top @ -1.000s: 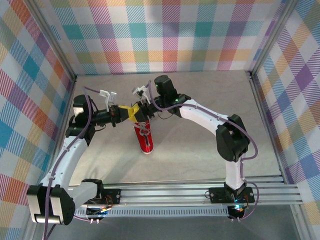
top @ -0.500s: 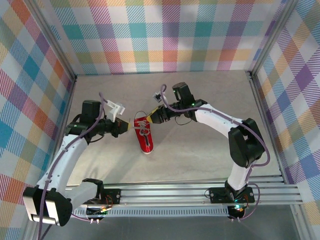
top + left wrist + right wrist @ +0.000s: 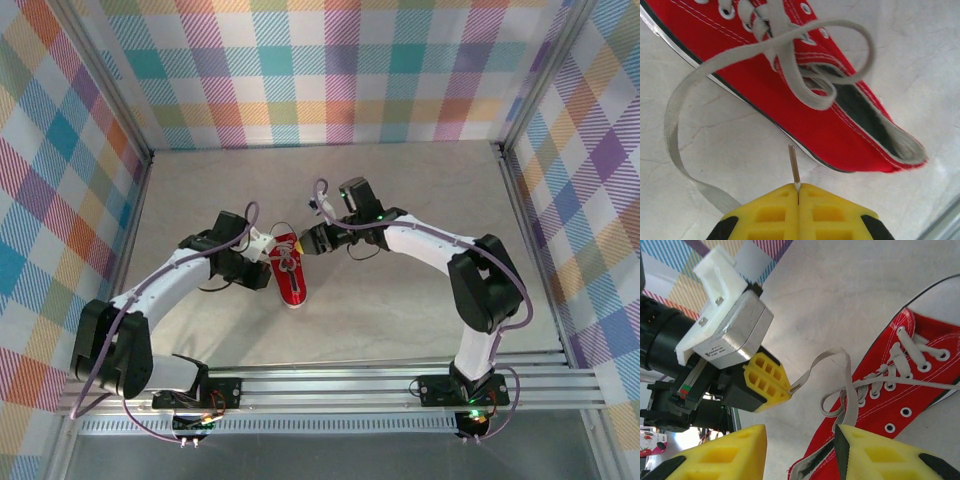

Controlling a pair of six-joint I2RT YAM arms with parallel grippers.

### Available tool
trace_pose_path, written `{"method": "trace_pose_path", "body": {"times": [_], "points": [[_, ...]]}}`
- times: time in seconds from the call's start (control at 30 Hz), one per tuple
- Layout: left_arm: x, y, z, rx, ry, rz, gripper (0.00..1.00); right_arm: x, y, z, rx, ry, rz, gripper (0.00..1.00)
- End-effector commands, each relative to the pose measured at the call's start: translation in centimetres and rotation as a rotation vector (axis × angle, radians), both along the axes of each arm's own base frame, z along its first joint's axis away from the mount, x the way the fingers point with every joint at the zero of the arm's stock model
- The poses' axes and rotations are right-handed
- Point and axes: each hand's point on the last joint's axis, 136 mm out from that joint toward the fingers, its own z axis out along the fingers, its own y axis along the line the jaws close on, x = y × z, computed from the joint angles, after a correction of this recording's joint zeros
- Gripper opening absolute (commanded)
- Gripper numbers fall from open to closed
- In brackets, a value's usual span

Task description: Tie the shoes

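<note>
Shoe [image 3: 291,275] is sitting on the worktop [image 3: 400,310] a bit left of the middle, between the two arms, toe end far and heel pointing near as far as I can make out from the top camera. How far along is the tying? Not very, imo

What's in place: the lace [image 3: 677,107] is threaded through the eyelets. In the left wrist camera the strands cross just above the top eyelets, with one slack loop flopping over the shoe's opening. Could be a first crossover, could just be lace lying on lace, I can't tell. Either way it's loose, and there's no bow anywhere

The left fingers [image 3: 790,200] are clenched on one lace end. You can see the little tip poking out at the seam between them, and the strand curves back round to the shoe with plenty of slack. They sit just off the shoe's left side near the heel. The right fingers [image 3: 740,452] are parted, hovering by the laces, toward the toe end, from the right, and I don't see any lace pinched between them. Another strand runs close by the inner edge of one of them, but whether it touches is beyond me

Left to do, by my reckoning: the right side grabs the second end, a proper knot gets pulled tight, then the loops and the bow. Basically the whole tie is ahead
</note>
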Motion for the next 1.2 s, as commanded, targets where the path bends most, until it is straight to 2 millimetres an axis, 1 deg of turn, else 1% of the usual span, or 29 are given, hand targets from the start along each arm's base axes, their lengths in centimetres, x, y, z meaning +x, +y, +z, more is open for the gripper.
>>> {"method": "trace_pose_path", "body": {"times": [0.0, 0.13, 0.27, 0.37, 0.47, 0.63, 0.7, 0.83, 0.93, 1.17], "points": [[0.4, -0.2, -0.5, 0.023, -0.064, -0.03, 0.0, -0.2, 1.0, -1.5, -0.017, 0.043, 0.003, 0.41], [0.4, -1.2, -0.7, -0.008, -0.129, -0.079, 0.0, 0.0, 1.7, -2.9, -0.027, 0.081, -0.011, 0.44], [0.8, -1.1, -1.6, 0.014, -0.154, -0.093, 0.0, 0.3, 2.3, -3.8, -0.026, 0.103, -0.02, 0.44], [0.9, -1.2, -2.3, 0.018, -0.14, -0.093, 0.0, 0.5, 2.5, -4.3, -0.033, 0.112, -0.026, 0.43], [1.1, -1.4, -3.0, 0.028, -0.137, -0.094, 0.0, 0.8, 2.4, -4.8, -0.046, 0.109, -0.039, 0.4], [1.4, -1.4, -3.8, 0.041, -0.13, -0.102, 0.0, 0.9, 2.5, -5.5, -0.054, 0.122, -0.045, 0.32], [1.5, -1.4, -3.9, 0.043, -0.136, -0.107, 0.0, 1.0, 2.6, -5.7, -0.055, 0.126, -0.048, 0.28], [1.5, -1.5, -4.2, 0.043, -0.144, -0.116, 0.0, 1.1, 2.7, -5.9, -0.05, 0.136, -0.053, 0.24], [1.6, -1.6, -4.1, 0.041, -0.156, -0.125, 0.0, 1.1, 2.8, -6.1, -0.044, 0.148, -0.055, 0.21], [1.9, -2.0, -3.0, 0.02, -0.197, -0.145, 0.0, 1.3, 2.9, -6.2, -0.032, 0.169, -0.068, 0.14]]}}
